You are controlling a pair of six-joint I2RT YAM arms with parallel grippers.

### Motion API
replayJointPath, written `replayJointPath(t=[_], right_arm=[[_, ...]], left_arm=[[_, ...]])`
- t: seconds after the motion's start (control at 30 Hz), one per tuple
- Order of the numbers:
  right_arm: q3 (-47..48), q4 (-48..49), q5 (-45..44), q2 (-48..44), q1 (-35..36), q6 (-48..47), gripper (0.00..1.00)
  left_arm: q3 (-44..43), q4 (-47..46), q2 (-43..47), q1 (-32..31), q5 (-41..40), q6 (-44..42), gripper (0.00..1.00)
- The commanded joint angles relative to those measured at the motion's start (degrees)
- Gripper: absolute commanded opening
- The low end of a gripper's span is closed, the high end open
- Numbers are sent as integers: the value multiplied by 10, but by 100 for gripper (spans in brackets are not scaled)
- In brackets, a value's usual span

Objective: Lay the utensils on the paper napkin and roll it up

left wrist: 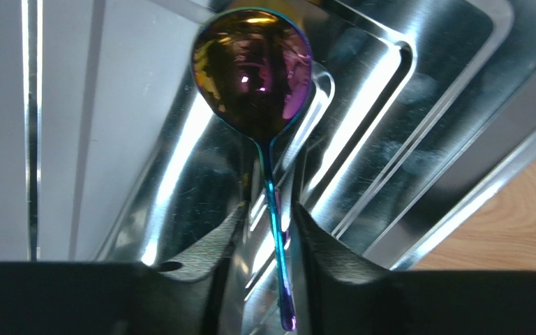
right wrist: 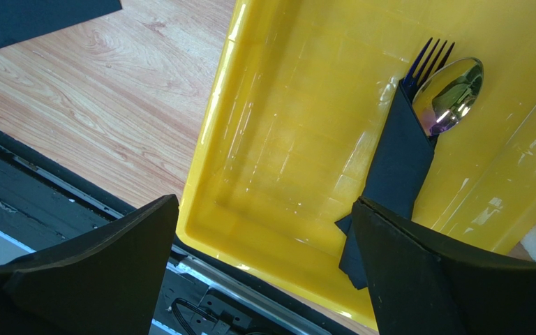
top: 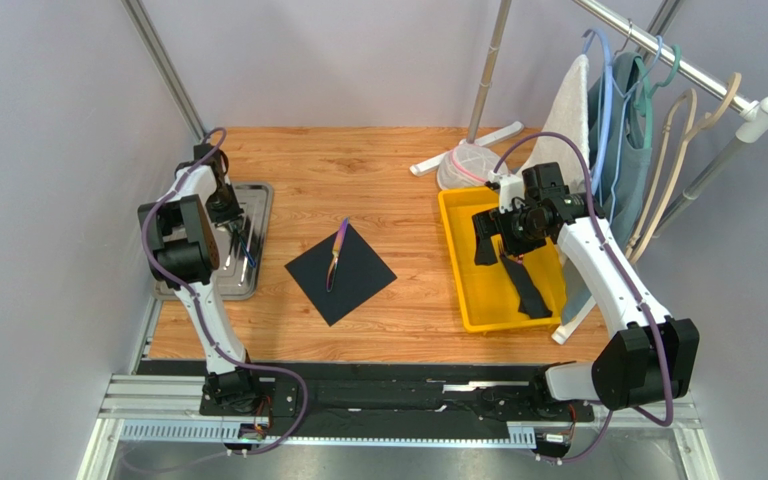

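Left gripper (left wrist: 269,230), over the metal tray (left wrist: 403,105) at the desk's left edge: jaws half-closed astride the stem of the spoon (left wrist: 253,70), a slit showing on each side. Right gripper (right wrist: 265,202): jaws wide apart, empty, above the yellow bin (right wrist: 208,139). Black napkin (top: 358,280) at desk centre, one utensil (top: 335,258) lying on it.

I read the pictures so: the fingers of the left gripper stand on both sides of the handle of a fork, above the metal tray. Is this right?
Not fully. The utensil is a spoon, not a fork: the left wrist view shows its round iridescent bowl. The rest holds: the fingers of the left gripper stand on both sides of its handle, above the metal tray.
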State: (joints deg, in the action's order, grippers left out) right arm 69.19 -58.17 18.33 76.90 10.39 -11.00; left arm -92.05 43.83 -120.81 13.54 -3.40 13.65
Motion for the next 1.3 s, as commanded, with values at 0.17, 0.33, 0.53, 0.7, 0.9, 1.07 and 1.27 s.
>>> replayJointPath(t=[0.17,0.33,0.53,0.7,0.9,1.07,1.27], right_arm=[[11,3,4,-1,2,-2,100],[11,4,4,-1,2,-2,100],[9,6,6,-3,2,-2,100],[7,6,9,-2,2,-1,100],[9,3,16,-3,2,-3,100],[9,1,20,-4,2,-6,100],[-3,2,23,-10,2,-10,100]], left_arm=[[-46,12,-28,2,-13,15,13],[-63,47,-11,1,15,23,1],[-46,71,74,-26,68,33,0],[5,83,149,-97,95,16,0],[49,90,188,-228,99,0,0],[56,78,168,-315,95,5,0],[36,72,111,-356,88,15,0]])
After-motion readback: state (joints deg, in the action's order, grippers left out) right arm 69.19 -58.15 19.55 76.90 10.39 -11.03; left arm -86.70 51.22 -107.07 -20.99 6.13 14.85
